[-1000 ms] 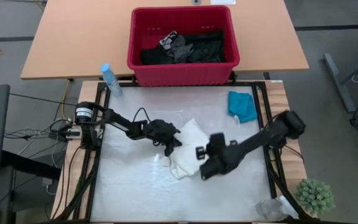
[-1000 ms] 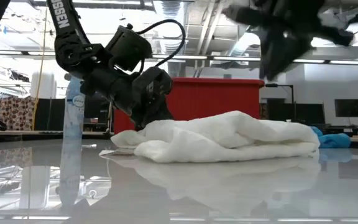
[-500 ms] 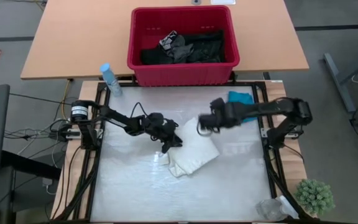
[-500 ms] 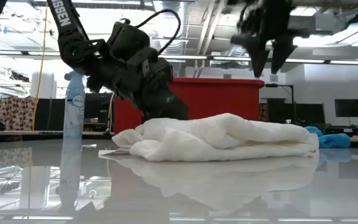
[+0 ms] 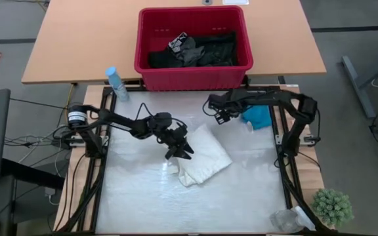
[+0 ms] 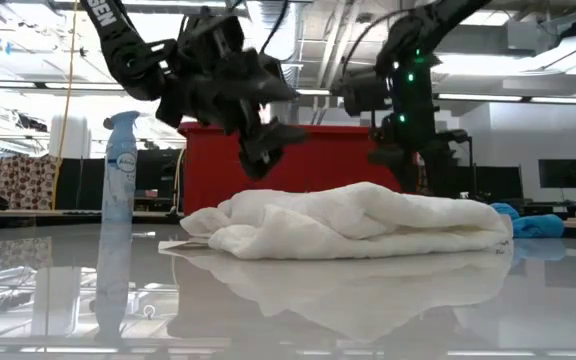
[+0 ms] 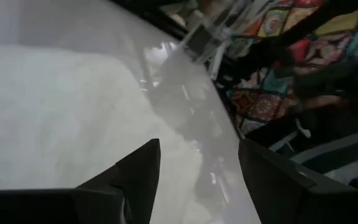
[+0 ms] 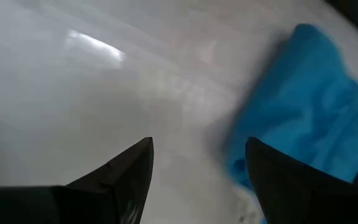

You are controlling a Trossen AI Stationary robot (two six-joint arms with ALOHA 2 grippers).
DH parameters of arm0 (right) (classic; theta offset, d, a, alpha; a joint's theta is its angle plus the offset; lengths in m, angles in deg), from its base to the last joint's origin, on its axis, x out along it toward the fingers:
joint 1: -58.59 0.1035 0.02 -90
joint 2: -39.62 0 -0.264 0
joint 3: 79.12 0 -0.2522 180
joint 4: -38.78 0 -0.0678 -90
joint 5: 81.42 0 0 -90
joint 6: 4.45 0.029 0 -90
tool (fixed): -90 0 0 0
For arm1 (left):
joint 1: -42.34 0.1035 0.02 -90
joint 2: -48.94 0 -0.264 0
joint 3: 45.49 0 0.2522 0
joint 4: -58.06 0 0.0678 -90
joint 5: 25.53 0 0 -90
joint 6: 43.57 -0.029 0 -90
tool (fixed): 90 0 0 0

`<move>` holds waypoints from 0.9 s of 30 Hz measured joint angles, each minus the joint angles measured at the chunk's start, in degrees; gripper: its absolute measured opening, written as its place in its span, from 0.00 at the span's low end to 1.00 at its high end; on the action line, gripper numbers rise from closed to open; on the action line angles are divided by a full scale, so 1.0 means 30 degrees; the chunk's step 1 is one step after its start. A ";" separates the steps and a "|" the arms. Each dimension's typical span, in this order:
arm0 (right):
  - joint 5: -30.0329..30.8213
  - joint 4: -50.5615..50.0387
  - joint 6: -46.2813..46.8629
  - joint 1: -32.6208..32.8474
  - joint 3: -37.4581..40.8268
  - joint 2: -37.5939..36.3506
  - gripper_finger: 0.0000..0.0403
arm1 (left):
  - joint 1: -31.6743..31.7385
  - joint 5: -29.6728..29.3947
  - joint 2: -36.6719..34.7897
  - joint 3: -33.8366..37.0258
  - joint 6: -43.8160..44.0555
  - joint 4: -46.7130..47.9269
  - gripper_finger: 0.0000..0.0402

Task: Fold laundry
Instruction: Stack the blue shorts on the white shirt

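Here, crumpled soft white garment (image 5: 202, 159) lies on glossy table (image 5: 241, 196).

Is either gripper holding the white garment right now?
No: in the low view the left gripper and right gripper both hang open and empty above the white garment.

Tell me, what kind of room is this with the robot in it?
Probably a robot lab or workshop. Two robot arms work at a white table with a white garment and a red basket, and the low view shows bare ceiling ducts and desks behind.
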 joint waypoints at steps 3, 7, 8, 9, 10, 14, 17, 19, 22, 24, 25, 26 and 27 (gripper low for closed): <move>0.0090 0.0268 -0.0777 -0.0695 0.0317 0.0288 0.69 | -0.0014 0.0030 -0.0640 0.0012 -0.0109 0.0069 0.52; 0.0117 -0.0377 -0.1312 -0.1585 0.0464 0.1324 0.69 | 0.0021 -0.0180 -0.1148 0.0014 -0.0210 0.0176 0.52; 0.0176 -0.0601 -0.1314 -0.1760 0.0461 0.1640 0.69 | 0.0037 -0.0213 -0.1176 0.0014 -0.0204 0.0175 0.52; 0.0262 -0.0891 -0.1301 -0.1980 0.0457 0.1939 0.69 | 0.0054 -0.0350 -0.1183 0.0014 -0.0205 0.0136 0.52; 0.0452 -0.1126 -0.1298 -0.2146 0.0457 0.2246 0.69 | 0.0087 -0.0370 -0.1183 0.0014 -0.0211 0.0182 0.52; 0.1382 -0.1425 -0.1437 -0.2228 0.0447 0.3300 0.69 | 0.0088 -0.0607 -0.1183 0.0014 -0.0356 0.0627 0.52; 0.1774 -0.1844 -0.1246 -0.2197 0.0368 0.3899 0.69 | 0.0088 -0.0654 -0.1175 0.0014 -0.0563 0.1091 0.52; 0.1896 -0.2390 -0.0913 -0.2205 0.0340 0.4318 0.69 | 0.0133 -0.0654 -0.1175 0.0014 -0.0568 0.1127 0.52; 0.2122 -0.2899 -0.0370 -0.2396 0.0290 0.5052 0.69 | 0.0296 -0.0769 -0.1175 0.0014 -0.0382 0.1186 0.52; 0.2057 -0.3396 0.0163 -0.2602 0.0297 0.5516 0.68 | 0.0461 -0.0846 -0.1175 0.0014 -0.0196 0.1182 0.52; 0.1886 -0.3614 0.0347 -0.2728 0.0297 0.5735 0.67 | 0.0550 -0.0862 -0.1175 0.0014 -0.0114 0.1186 0.52; 0.1563 -0.3676 0.0568 -0.2861 0.0294 0.5925 0.66 | 0.0649 -0.0874 -0.1175 0.0014 -0.0028 0.1184 0.52; 0.1278 -0.3662 0.0729 -0.2985 0.0282 0.6009 0.64 | 0.0735 -0.0883 -0.1175 0.0014 0.0088 0.1191 0.52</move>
